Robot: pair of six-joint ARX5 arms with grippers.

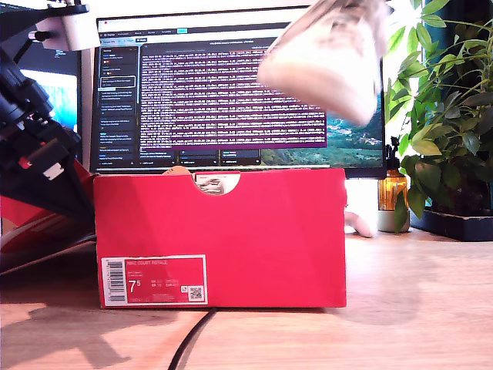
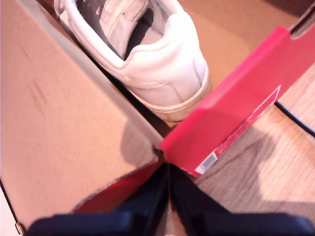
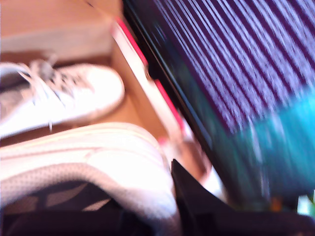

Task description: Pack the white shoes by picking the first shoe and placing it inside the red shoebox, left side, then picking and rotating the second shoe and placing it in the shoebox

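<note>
My second end effector (image 3: 170,206) grips a white shoe (image 3: 88,162) above the red shoebox (image 1: 219,235); the other shoe (image 2: 157,59) lies inside, ahead of my first end effector (image 2: 167,196), apparently clenched.

Red shoebox (image 1: 254,239), white label (image 1: 154,280); white shoes (image 2: 162,64).

My arm (image 1: 35,131) at the exterior view's left is black and blocky, with a small red mark, a white tab and a white housing on top; my first gripper (image 2: 167,206) has dark navy fingers, my second gripper (image 3: 197,206) black ones
</note>
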